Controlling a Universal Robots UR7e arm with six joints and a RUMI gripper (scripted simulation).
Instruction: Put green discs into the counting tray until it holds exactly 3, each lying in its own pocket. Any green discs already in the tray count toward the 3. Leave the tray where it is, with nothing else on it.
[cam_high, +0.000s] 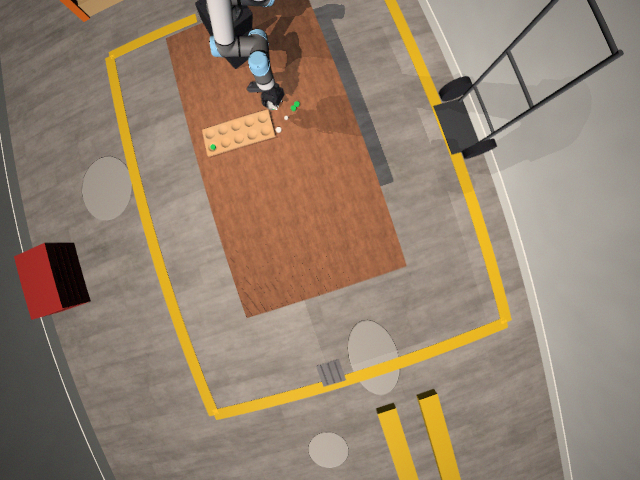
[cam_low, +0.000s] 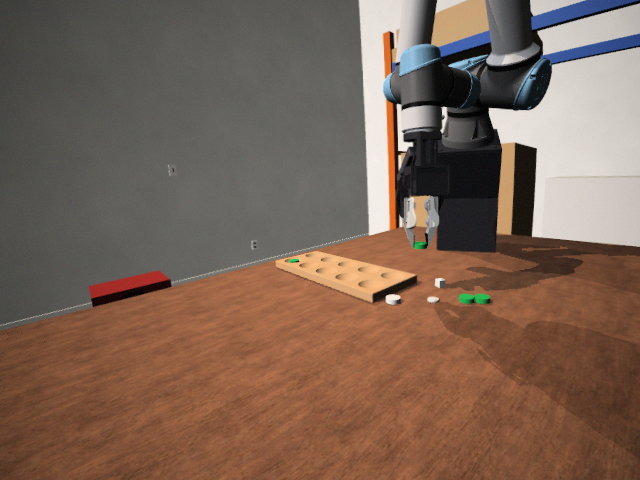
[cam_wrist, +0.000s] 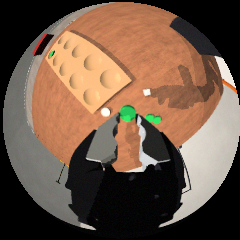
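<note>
1. The claw (cam_low: 421, 238) hangs above the worktop (cam_low: 258, 382), clamped on a green disc (cam_low: 420, 244) that sits between its fingertips, clear of the wood.
2. In the wrist view the held disc (cam_wrist: 127, 113) shows at the tips of the two fingers, with the worktop well below it.
3. From the top view the claw (cam_high: 272, 105) is just beside the near end of the counting tray (cam_high: 217, 140), by its corner.
4. The counting tray (cam_low: 372, 293) lies flat on the worktop with two rows of round pockets.
5. One green disc (cam_low: 293, 260) lies in a pocket at the tray's far corner; the other pockets that show hold nothing.
6. Two more green discs (cam_low: 474, 298) lie touching side by side on the worktop, apart from the tray.
7. A white disc (cam_low: 392, 299) lies just beside the tray's end, a smaller white disc (cam_low: 432, 299) lies near it, and a white cube (cam_low: 439, 282) sits a little behind.
8. A red box (cam_low: 129, 285) stands on the floor by the grey wall.
</note>
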